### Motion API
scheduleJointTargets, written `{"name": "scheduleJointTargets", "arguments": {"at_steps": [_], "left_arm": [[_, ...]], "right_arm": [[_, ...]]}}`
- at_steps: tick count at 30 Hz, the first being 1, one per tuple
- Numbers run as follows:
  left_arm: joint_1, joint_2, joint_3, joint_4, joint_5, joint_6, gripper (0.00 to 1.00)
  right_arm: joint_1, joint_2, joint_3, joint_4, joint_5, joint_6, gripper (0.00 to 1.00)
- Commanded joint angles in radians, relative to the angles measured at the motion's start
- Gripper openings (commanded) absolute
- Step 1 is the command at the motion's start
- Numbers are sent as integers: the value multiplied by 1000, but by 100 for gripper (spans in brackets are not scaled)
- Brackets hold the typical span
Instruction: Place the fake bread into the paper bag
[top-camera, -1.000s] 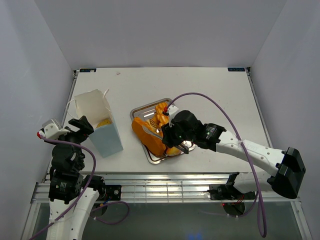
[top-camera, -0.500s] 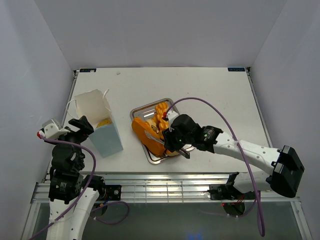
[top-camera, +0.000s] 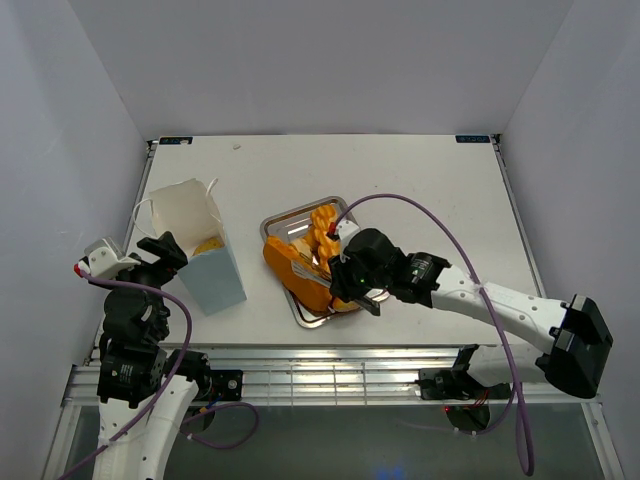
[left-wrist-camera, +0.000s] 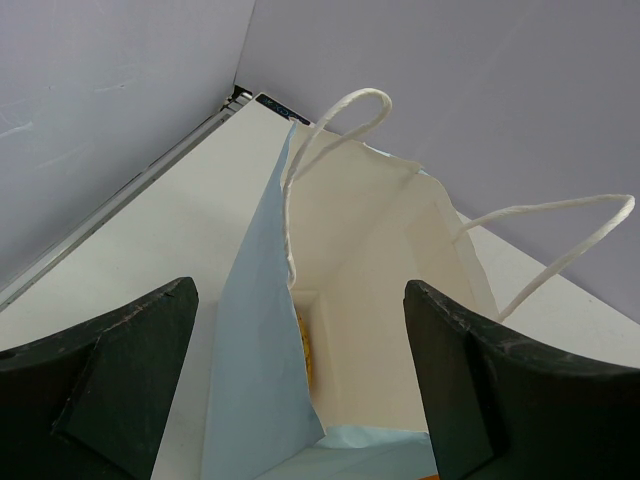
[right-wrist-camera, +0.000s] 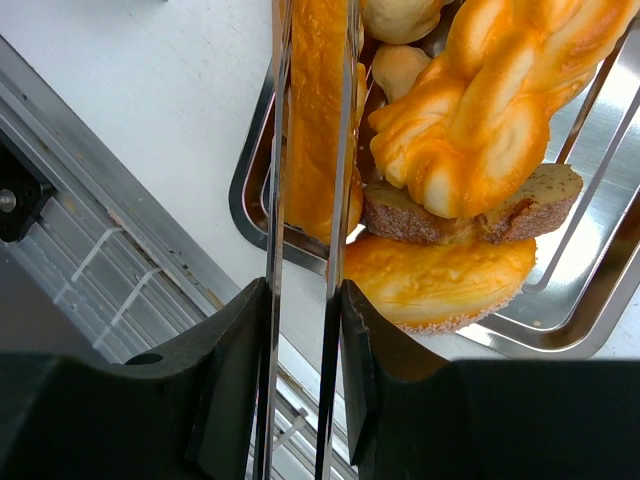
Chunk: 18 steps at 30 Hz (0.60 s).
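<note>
Over the silver tray (top-camera: 290, 215) my right gripper (right-wrist-camera: 312, 40) reaches in low, fingers (right-wrist-camera: 273, 200) clamped on metal tongs over the long loaf (right-wrist-camera: 315, 150) by its left rim. My left gripper (left-wrist-camera: 300, 380) stands open at the paper bag (top-camera: 205, 255), near the left edge of the table (top-camera: 400, 180).

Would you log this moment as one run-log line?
right gripper: shut on metal tongs over long orange loaf on silver metal tray | left gripper: open by pale-blue paper bag

I see a silver metal tray (top-camera: 290, 215) lying skewed near the middle of the white table (top-camera: 420, 190), two small blue tags (top-camera: 175, 140) at its 11 and 1 o'clock corners, a ribbed metal rail (top-camera: 330, 372) along 6 o'clock
</note>
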Motion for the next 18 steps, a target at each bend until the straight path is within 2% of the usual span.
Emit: {"name": "scheduleJointTargets", "arguments": {"at_steps": [1,18], "left_arm": [[-4,-6,-4,9,15,6,95],[-4,-6,-1,8,9,6,95]], "right_arm": [[7,-50,31,48,-14,15,16],[7,-102,80,90,28,59,9]]}}
